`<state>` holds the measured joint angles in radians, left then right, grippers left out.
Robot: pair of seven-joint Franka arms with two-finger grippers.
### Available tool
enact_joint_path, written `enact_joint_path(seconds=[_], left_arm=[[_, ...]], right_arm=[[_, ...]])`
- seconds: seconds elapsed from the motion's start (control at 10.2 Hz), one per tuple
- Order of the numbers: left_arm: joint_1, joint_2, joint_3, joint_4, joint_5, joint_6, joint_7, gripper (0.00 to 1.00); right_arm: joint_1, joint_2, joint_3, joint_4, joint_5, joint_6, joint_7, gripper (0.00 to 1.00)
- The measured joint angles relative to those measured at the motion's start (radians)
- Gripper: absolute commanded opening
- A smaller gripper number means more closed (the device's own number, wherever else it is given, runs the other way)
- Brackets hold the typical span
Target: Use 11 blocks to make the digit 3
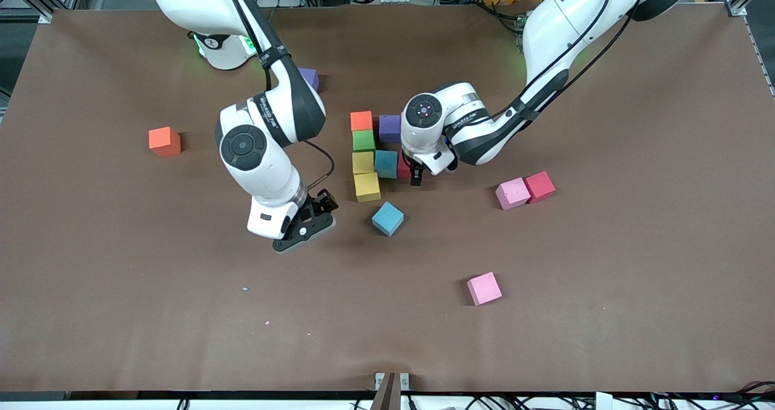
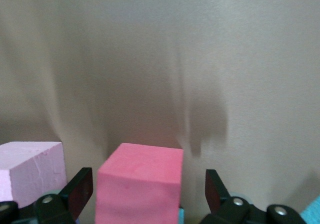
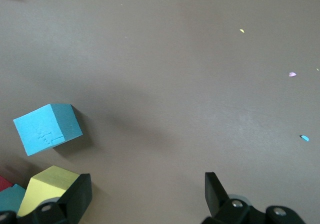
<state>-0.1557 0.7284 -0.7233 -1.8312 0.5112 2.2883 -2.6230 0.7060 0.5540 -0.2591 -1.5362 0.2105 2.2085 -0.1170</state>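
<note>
A column of orange [image 1: 361, 120], green [image 1: 364, 140] and two yellow blocks [image 1: 365, 175] stands mid-table. A purple block [image 1: 390, 128] sits beside the orange one and a light blue one [image 1: 385, 163] beside the upper yellow. My left gripper [image 1: 416, 177] is open, straddling a red block [image 2: 140, 184] beside that light blue one, with gaps on both sides. My right gripper [image 1: 304, 228] hangs open over bare table near a loose light blue block [image 1: 387, 218] [image 3: 47, 128]. Loose pink [image 1: 512, 193], red [image 1: 539, 186], pink [image 1: 484, 288], orange [image 1: 164, 141] and purple [image 1: 309, 78] blocks lie around.
In the right wrist view the lower yellow block [image 3: 47, 189] lies by one finger. The left wrist view shows a pale lilac-looking block [image 2: 30, 171] next to one finger. Brown table [image 1: 605, 277] stretches toward the front camera.
</note>
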Motion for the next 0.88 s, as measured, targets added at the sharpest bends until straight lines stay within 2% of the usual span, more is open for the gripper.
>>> enact_joint_path(seconds=[0.29, 0.59, 0.88], left_arm=[[0.005, -0.043, -0.036, 0.030, -0.039, -0.038, 0.000, 1.00], [0.016, -0.099, -0.056, 0.096, -0.102, -0.134, 0.063, 1.00], [0.143, -0.153, -0.093, 0.110, -0.125, -0.218, 0.231, 1.00]], right_arm=[[0.032, 0.027, 0.005, -0.014, 0.000, 0.064, 0.083, 1.00], [0.092, 0.074, 0.007, -0.032, 0.000, 0.162, 0.154, 1.00], [0.118, 0.123, 0.008, -0.037, 0.000, 0.241, 0.195, 1.00]])
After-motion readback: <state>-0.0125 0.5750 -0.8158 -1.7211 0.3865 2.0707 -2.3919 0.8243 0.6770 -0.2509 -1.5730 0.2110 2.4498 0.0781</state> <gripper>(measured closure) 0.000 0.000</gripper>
